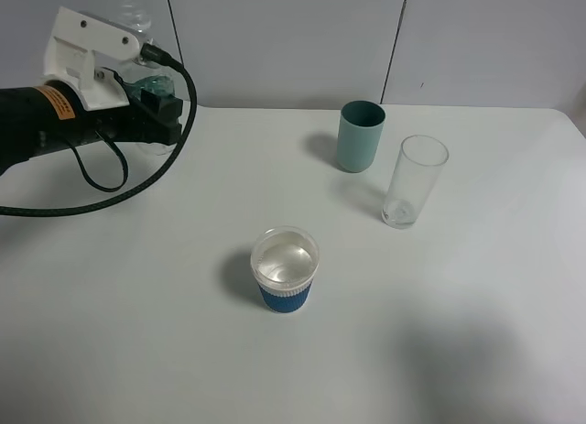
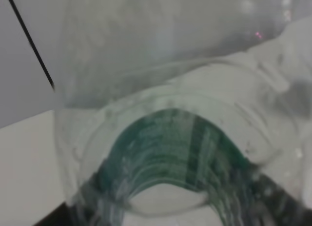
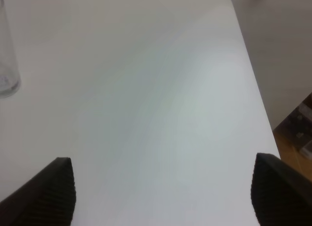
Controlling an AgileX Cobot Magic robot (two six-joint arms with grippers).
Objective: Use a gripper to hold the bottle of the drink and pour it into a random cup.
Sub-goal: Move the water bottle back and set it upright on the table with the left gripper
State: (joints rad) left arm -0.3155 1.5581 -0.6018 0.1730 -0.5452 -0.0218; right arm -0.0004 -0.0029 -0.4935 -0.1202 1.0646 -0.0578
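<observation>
At the upper left of the frame, the bottle (image 1: 137,23) was held by the left hand (image 1: 149,99), which was pinched shut on its green-labelled body; it seemed raised off the desk (image 1: 458,305), though the fingers were largely hidden. The cup (image 1: 285,270), holding clear liquid, stood at centre, well apart. The right hand (image 3: 163,192) was spread wide over the desk.

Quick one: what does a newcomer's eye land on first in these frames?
The left gripper at the far left of the table, shut on the bottle of the drink, whose green label looms large in the left wrist view. Next, the cup with its blue sleeve near the table's middle, apparently holding clear liquid. Behind it to the right stand a teal tumbler and a tall clear glass, close but apart.
</observation>
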